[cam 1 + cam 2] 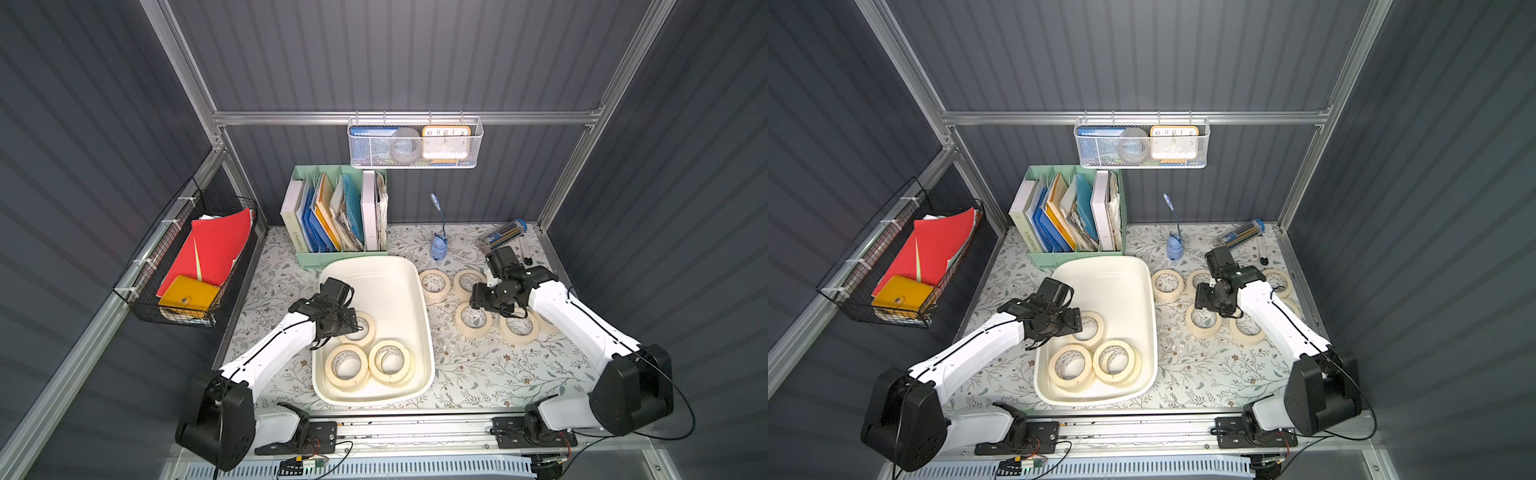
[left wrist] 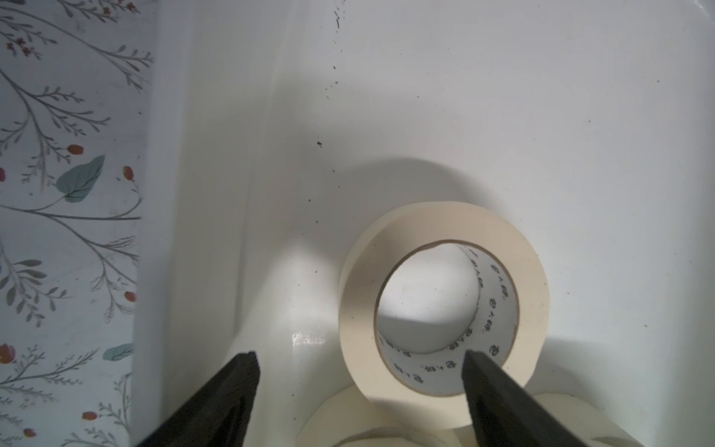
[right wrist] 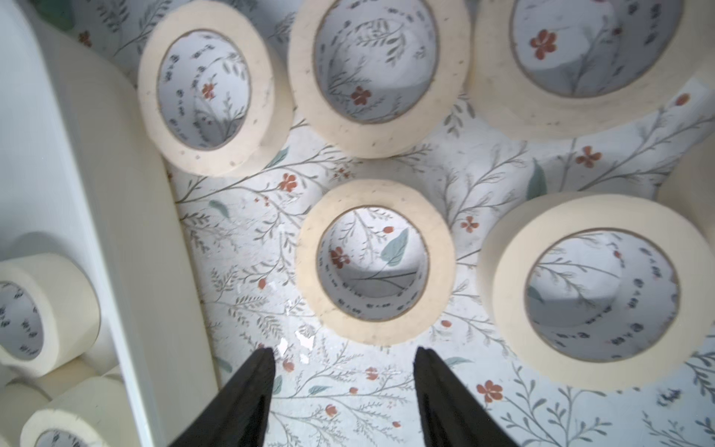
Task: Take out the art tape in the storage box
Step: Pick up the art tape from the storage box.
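Partway done. About six art tape rolls out on floral mat, just ahead of right gripper, jaws apart, empty. At least three left in storage box. Nearest roll wall between left gripper jaws, apart, not clamped.

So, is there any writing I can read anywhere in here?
"WORKSPACE": book spine, in the organiser.
"10 11 12 1 2": clock in the basket.
Print inside the tape: blurred, unreadable.
Labels on blue box and pencil tube: too small.
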`<state>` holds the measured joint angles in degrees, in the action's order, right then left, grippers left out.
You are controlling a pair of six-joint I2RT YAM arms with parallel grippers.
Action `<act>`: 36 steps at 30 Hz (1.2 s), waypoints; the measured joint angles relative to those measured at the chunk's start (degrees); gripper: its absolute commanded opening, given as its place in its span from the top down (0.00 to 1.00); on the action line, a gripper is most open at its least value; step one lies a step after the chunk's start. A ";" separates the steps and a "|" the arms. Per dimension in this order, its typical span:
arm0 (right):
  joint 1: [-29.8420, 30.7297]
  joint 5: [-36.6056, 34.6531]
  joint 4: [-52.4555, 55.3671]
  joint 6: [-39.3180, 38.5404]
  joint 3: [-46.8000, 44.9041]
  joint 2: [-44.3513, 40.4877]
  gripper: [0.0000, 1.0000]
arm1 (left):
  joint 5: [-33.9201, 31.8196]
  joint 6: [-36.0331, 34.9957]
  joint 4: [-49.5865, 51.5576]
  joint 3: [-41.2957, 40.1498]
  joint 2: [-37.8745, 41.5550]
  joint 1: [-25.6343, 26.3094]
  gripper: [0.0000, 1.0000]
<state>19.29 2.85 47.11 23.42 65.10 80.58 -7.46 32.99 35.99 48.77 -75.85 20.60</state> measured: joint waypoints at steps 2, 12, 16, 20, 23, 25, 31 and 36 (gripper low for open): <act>2.84 0.63 0.59 0.90 0.00 0.26 0.37 | 0.72 0.17 -1.49 -0.83 -1.11 -0.59 0.21; 7.17 1.97 1.49 2.71 2.36 2.38 0.37 | 3.30 0.90 -7.65 -5.92 -2.99 -2.40 0.44; 8.20 2.14 1.51 2.69 3.58 3.56 0.37 | 3.98 1.20 -9.81 -7.30 -3.52 -2.84 0.54; 9.31 2.45 1.36 2.69 3.80 5.84 0.37 | 4.42 1.29 -11.21 -7.43 -3.93 -2.95 0.70; 9.99 2.56 1.16 2.69 3.80 7.63 0.38 | 4.48 1.01 -11.30 -7.30 -4.04 -2.93 0.81; 10.45 2.71 1.09 2.67 4.26 8.94 0.38 | 4.46 0.92 -10.91 -6.91 -4.15 -2.97 0.84; 12.68 3.37 -0.42 2.36 6.99 13.86 0.47 | 3.72 -0.15 -8.55 -3.10 -4.52 -2.97 0.86; 14.86 3.34 -1.81 1.77 9.99 19.76 0.48 | 2.78 -1.51 -5.79 2.36 -3.67 -2.97 0.85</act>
<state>34.15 6.20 45.30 25.19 75.09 100.33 -4.69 31.48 30.20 51.13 -79.53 17.63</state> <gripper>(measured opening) 0.525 0.257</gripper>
